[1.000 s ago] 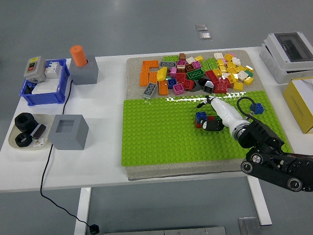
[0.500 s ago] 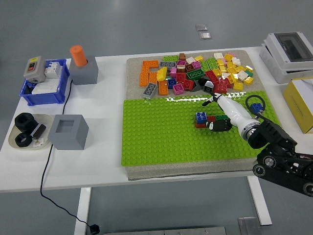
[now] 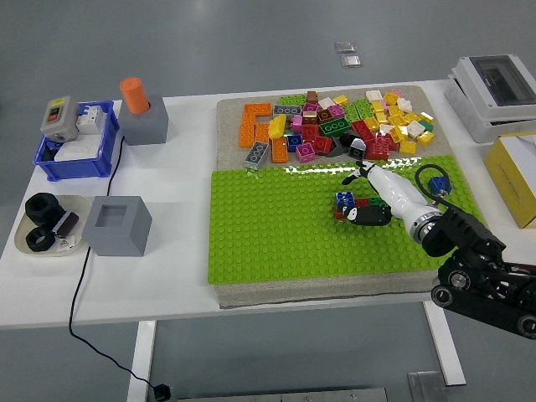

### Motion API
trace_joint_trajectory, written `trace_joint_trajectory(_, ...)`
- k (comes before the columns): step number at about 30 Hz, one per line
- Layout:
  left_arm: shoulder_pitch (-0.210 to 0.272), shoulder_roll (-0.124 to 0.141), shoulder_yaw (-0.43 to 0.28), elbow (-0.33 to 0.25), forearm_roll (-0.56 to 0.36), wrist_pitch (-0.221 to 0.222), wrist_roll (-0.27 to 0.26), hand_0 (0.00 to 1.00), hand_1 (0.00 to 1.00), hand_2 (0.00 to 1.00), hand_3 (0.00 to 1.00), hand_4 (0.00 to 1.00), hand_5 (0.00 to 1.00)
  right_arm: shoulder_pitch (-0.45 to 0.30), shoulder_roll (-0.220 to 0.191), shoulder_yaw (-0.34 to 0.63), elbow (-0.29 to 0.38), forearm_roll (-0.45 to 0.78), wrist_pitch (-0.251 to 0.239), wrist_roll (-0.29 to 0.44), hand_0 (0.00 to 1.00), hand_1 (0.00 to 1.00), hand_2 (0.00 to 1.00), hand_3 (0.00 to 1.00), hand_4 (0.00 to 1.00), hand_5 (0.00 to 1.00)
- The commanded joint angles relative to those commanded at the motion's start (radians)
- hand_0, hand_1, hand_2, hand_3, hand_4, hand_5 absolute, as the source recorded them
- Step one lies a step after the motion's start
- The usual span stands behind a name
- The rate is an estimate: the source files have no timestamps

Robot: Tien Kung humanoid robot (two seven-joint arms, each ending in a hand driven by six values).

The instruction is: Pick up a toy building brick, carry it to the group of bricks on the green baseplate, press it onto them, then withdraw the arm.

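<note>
Right hand (image 3: 365, 198) reaching in from lower right over the baseplate (image 3: 276, 234), white shell, dark fingers (image 3: 368, 214) spread wide, one low beside the bricks (image 3: 345, 204); not gripping; whether pressing, cannot tell. Small cluster there: blue block with studs on top, red and green pieces touching it, partly hidden by the hand. Sits right of centre on the bright green studded plate. Beyond its far edge, a loose pile (image 3: 335, 126) of orange, red, yellow, pink and green pieces on the grey mat (image 3: 230, 113). White tabletop (image 3: 180, 209) all round.
</note>
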Motion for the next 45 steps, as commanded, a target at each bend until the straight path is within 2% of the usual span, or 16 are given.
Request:
trace_joint_trajectory(8,0.001,0.000,-0.002,0.000,0.004,0.000,0.001,0.804,0.846,0.821,0.651,0.890,0.508,-0.003,-0.004,-0.018,0.004,0.025,0.003,0.003,0.998,0.998,0.998,0.668,0.666,0.310)
trace_joint_trajectory(19,0.003,-0.001,-0.007,0.000,0.010,0.000,0.001,0.804,0.846,0.820,0.647,0.891,0.510,-0.009,0.005,-0.036,-0.025,0.075,0.006,0.014,0.998,0.998,0.998,0.667,0.656,0.319)
trace_joint_trajectory(45,-0.003,0.000,0.009,0.000,-0.011,-0.007,-0.014,0.805,0.846,0.820,0.642,0.893,0.514,-0.001,0.030,-0.038,-0.066,0.098,0.011,0.013,0.998,0.998,0.998,0.665,0.640,0.330)
